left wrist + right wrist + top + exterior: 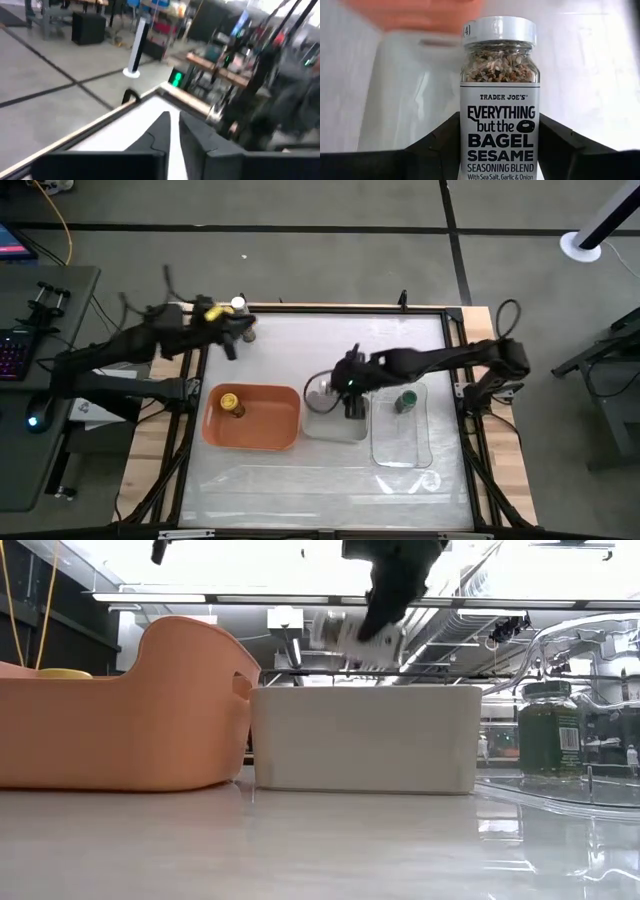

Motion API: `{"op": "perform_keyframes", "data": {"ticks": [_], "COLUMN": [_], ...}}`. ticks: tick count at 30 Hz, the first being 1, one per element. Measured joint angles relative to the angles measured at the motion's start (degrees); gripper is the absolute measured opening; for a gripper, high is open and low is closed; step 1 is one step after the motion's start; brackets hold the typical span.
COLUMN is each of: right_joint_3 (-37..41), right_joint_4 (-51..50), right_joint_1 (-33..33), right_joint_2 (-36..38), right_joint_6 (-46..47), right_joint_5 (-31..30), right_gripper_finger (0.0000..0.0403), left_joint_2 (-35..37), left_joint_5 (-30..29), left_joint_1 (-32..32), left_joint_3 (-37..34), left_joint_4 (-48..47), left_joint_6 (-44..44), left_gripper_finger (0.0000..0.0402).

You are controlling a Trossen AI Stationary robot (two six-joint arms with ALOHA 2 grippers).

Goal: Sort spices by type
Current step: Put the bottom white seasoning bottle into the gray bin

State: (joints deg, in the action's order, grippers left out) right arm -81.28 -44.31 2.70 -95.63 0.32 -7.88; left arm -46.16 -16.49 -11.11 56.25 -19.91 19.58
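Note:
A clear spice jar (498,100) with a white lid and a "Everything but the Bagel" label hangs above the pale grey tray (365,740), with my right gripper (498,132) shut on it. In the high view this jar (320,389) is over the grey tray (335,425). A yellow-lidded jar (231,402) stands in the orange tray (262,430). A green-lidded jar (406,400) stands in the clear tray (400,445). My left gripper (236,337) is shut and empty, up over the table's far left corner. My right gripper pinches the jar's lower body at the label's two sides (465,145) between its two fingers (437,145). The fingers slant down from above. The jar is lifted clear of the grey tray and tilted, as the low view (348,638) shows, with its white lid (500,29) pointing away from the wrist.
The three trays stand side by side across the table's middle: orange, grey, clear. A small white-topped thing sits by the far left corner next to my left arm. The near half of the table (320,490) is bare.

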Motion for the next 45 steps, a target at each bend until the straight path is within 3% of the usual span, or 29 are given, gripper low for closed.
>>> {"op": "perform_keyframes", "data": {"ticks": [4, 9, 13, 16, 21, 24, 28, 32, 36, 45], "right_joint_3": [0.0, 0.0, 0.0, 0.0, 0.0, 0.0, 0.0, -0.1, -0.1, -0.1], "right_joint_4": [1.9, 7.5, 13.1, 15.9, 20.3, 28.2, 40.7, 46.6, 49.7, 51.3], "right_joint_1": [-1.9, -3.7, -4.3, -4.3, -4.3, -4.9, -5.8, -6.1, -5.9, -5.2], "right_joint_2": [4.2, 6.4, 8.3, 10.0, 13.3, 14.1, 13.5, 12.6, 12.7, 12.4], "right_joint_6": [2.7, 4.0, 4.0, 4.4, 4.4, 4.2, 4.2, 4.6, 5.3, 5.6], "right_joint_5": [-1.3, -1.3, -1.3, -1.6, -5.2, -5.3, 0.5, 5.0, 7.8, 8.1], "right_gripper_finger": [0.0192, 0.0192, 0.0192, 0.0192, 0.0192, 0.0192, 0.0192, 0.0192, 0.0192, 0.0192], "left_joint_2": [-7.6, -17.2, -21.5, -21.8, -18.0, -16.3, -17.2, -19.1, -20.8, -24.7], "left_joint_5": [5.3, 14.9, 16.3, 17.5, 17.5, 18.1, 21.9, 24.2, 24.0, 25.0], "left_joint_1": [0.0, 0.3, 0.8, 1.1, 1.1, 1.1, 1.6, 2.2, 2.0, 1.8], "left_joint_3": [0.0, 2.9, 6.6, 8.7, 9.7, 9.8, 9.8, 9.8, 9.8, 9.7], "left_joint_4": [4.6, 10.5, 8.3, 6.2, 6.8, 10.7, 20.9, 28.1, 30.7, 39.6], "left_joint_6": [-4.2, -6.8, -7.8, -9.6, -10.3, -10.6, -11.8, -12.4, -12.4, -12.3], "left_gripper_finger": [0.0097, 0.0207, 0.0285, 0.0319, 0.0331, 0.0330, 0.0329, 0.0329, 0.0329, 0.0328]}}
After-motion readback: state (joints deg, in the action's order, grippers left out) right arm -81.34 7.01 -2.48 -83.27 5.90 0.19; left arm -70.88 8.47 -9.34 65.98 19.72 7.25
